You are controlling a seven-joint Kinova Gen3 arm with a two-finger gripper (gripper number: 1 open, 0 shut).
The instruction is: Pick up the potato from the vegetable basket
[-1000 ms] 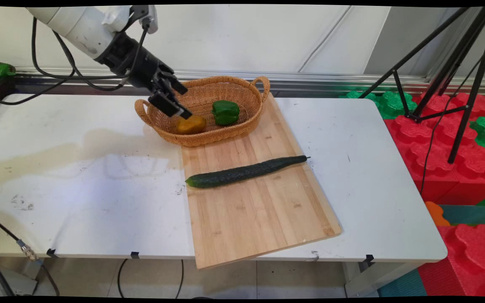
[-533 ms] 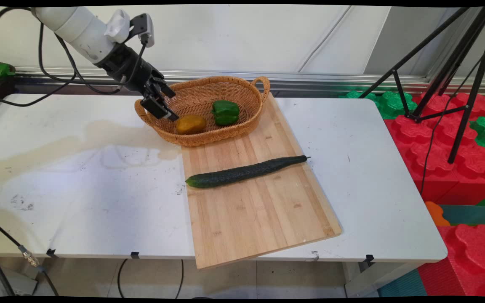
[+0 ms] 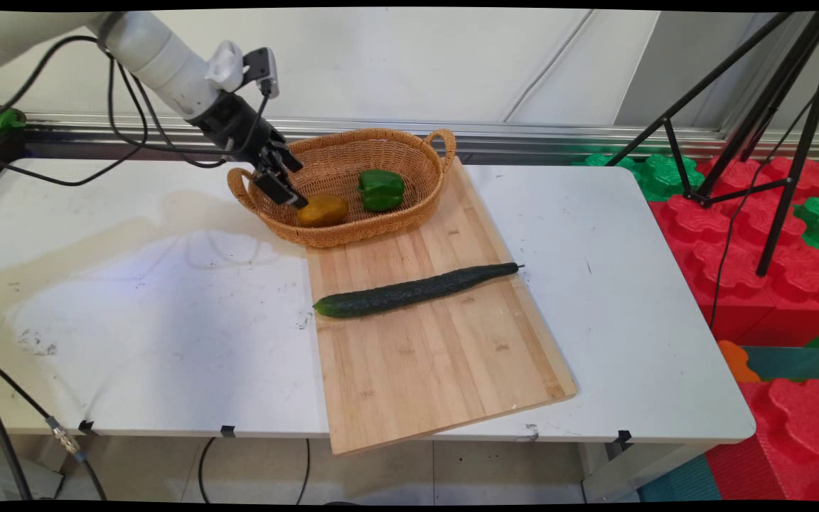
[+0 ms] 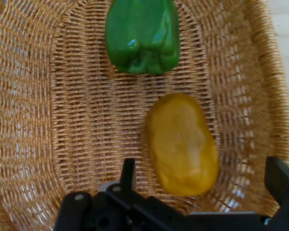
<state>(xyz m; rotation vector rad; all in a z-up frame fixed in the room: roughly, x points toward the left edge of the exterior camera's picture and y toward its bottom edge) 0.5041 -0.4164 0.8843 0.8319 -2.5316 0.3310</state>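
Note:
My gripper [image 3: 293, 186] hangs open over the left end of a wicker basket [image 3: 360, 233], just left of a yellowish potato [image 3: 323, 210]. A green bell pepper [image 3: 381, 190] lies in the basket to the potato's right. In the hand view the potato [image 4: 183, 144] lies between and just beyond my two fingers [image 4: 128, 174], which hold nothing, and the pepper [image 4: 142, 36] sits farther off on the basket's woven floor [image 4: 33, 120].
The basket stands on the far end of a wooden cutting board [image 3: 424, 370], with a long dark cucumber [image 3: 416, 289] lying across the board's middle. The white table [image 3: 132, 320] carries both. A black tripod [image 3: 758, 142] and red and green foam blocks [image 3: 772, 284] stand to the right.
The gripper shifted sideways and came down, to just left of the potato. Potato, pepper and cucumber have not moved.

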